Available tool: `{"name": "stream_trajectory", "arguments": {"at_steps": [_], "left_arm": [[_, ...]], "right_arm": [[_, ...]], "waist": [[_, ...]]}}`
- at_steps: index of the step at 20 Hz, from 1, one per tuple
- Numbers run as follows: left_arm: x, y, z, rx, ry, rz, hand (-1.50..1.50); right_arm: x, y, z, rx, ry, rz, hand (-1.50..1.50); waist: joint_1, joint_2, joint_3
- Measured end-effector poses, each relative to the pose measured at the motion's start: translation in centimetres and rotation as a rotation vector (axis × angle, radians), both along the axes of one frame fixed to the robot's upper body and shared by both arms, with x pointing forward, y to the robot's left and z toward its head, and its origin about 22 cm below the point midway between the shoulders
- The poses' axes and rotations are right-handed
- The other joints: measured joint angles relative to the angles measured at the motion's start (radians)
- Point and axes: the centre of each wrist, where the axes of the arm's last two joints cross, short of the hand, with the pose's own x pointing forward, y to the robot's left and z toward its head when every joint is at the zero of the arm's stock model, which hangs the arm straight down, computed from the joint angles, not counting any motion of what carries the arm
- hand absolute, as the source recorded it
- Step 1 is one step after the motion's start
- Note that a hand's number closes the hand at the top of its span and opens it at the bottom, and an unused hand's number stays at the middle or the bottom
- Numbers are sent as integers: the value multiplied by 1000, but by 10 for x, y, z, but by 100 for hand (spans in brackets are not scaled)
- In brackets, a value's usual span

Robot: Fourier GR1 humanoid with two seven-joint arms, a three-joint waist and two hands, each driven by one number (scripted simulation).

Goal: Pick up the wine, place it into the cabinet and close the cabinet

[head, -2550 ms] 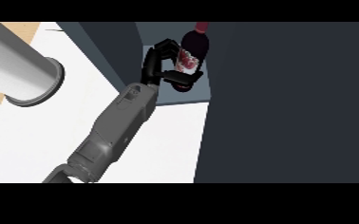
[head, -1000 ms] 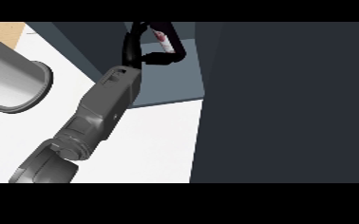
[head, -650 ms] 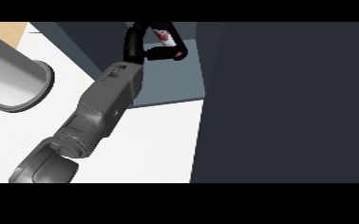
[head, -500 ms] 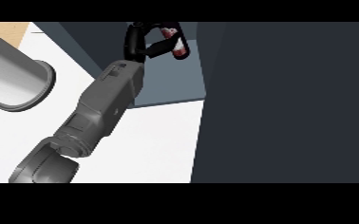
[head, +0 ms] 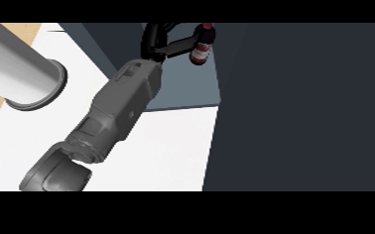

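ok so I've got one hand (head: pixel 162 43) up top, can't say which side it's on. Its fingers are open, the wine bottle (head: pixel 202 46) just off their tips, upright inside the cabinet (head: pixel 183 87). Grey cylinder (head: pixel 29 74) sits on the bench (head: pixel 164 148), far left.

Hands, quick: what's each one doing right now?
Left hand: fingers opened out, close to the wine bottle but not wrapped round it.
Right hand: not in view.
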Motion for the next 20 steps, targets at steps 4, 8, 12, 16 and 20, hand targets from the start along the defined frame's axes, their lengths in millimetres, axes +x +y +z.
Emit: {"name": "stream_trajectory", "arguments": {"at_steps": [4, 8, 12, 16, 20], "left_arm": [[-1, -10, 3, -25, 9, -39, -150], [-3, -15, 4, -40, 15, -62, -150], [-7, -15, -2, -51, 22, -84, -150], [-14, -14, -9, -89, 27, -132, -150], [-25, -11, -22, -135, 36, -180, -150]], "right_arm": [[-3, 0, -1, 6, 18, -6, -150], [-4, -2, -1, -1, 23, -20, -150], [-3, -7, 0, -23, 28, -44, -150], [-1, -7, 2, -21, 38, -58, -150], [-3, -9, 1, -25, 42, -77, -150]], "waist": [[13, -8, 0], [25, -15, 1], [39, -21, 1], [48, -25, 0], [63, -31, 1]]}}
